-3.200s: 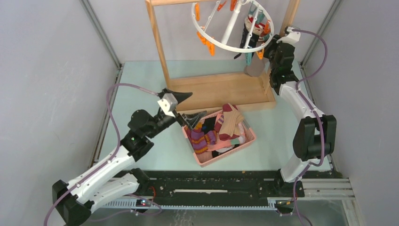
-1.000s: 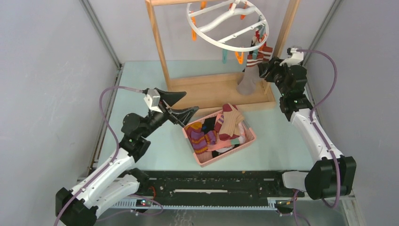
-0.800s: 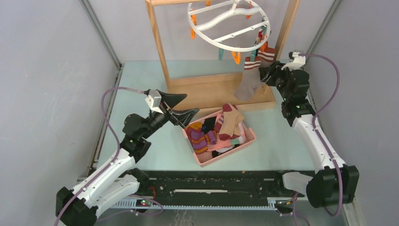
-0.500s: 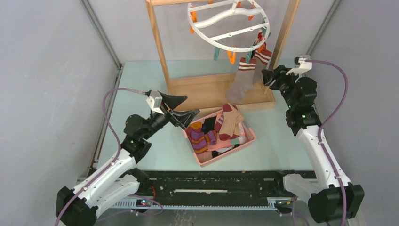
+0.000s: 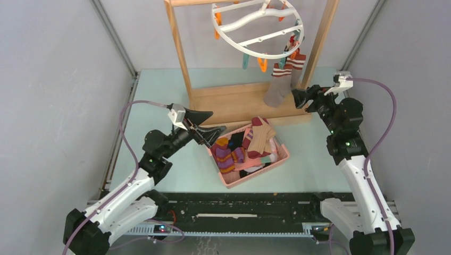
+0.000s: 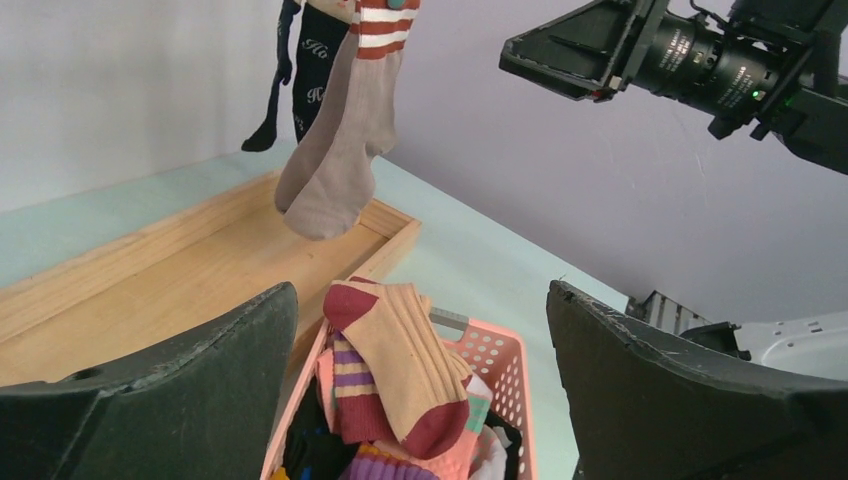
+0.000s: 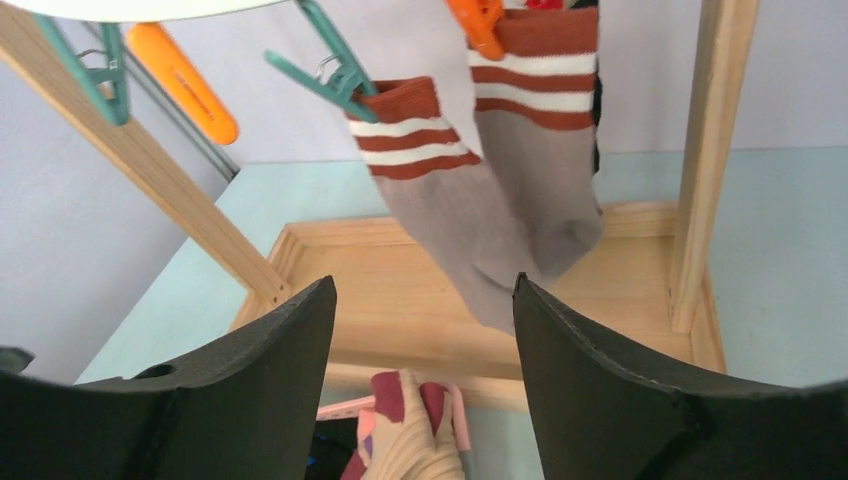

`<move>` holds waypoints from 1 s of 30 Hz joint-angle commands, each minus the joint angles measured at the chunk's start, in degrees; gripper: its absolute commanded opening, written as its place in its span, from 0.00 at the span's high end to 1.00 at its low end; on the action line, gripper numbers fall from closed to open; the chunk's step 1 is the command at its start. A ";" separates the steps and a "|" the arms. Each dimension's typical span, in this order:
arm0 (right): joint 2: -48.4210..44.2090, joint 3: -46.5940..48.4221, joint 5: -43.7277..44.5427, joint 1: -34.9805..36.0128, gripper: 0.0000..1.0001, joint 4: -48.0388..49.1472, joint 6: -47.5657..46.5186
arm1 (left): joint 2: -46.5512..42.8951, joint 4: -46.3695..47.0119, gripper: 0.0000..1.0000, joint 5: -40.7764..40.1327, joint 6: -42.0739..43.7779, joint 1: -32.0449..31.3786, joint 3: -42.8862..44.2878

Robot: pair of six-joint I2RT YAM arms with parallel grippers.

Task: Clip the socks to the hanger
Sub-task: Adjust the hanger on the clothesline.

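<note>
Left gripper [image 5: 217, 121] wide open, empty, nearer. Tan sock [image 5: 260, 135] just ahead of you atop basket [image 5: 250, 179], long axis slanting across approach. Right gripper [image 5: 295, 99] released, empty, beside hung socks [image 5: 276, 87] on hanger [image 5: 255, 54].

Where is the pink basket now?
In the top view the pink basket stands mid-table, just in front of the wooden rack base, with the open left gripper at its left corner.

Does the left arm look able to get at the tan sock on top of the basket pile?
Probably yes: the left claw hangs open at the rim of the basket, and the tan sock lies uppermost, uncovered.
</note>
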 commanded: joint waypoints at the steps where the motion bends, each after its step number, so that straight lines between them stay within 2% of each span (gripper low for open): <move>1: -3.62 -0.60 -3.15 1.35 0.23 -1.35 -1.97 | -1.45 1.12 0.01 -1.16 -3.53 0.32 -0.91; 10: -8.84 -4.14 -8.63 6.32 0.18 -6.34 -3.52 | -5.63 -4.74 0.00 -2.47 -12.05 2.16 -1.50; 14: -9.87 -6.96 -14.12 7.27 0.18 -10.12 -3.38 | -8.77 -5.85 0.00 -1.94 -12.86 2.85 -3.89; 20: -10.16 -13.12 -15.88 8.00 0.18 -13.78 -1.25 | -10.98 -6.66 0.00 -1.53 -13.73 2.92 -8.04; 24: -8.92 -18.38 -10.23 11.93 0.22 -10.31 3.18 | -10.81 -6.40 0.02 -2.00 -14.90 2.91 -9.45; 30: -1.15 -20.12 1.00 19.43 0.34 -6.55 9.00 | -9.38 -8.32 0.04 -2.57 -15.65 2.96 -9.50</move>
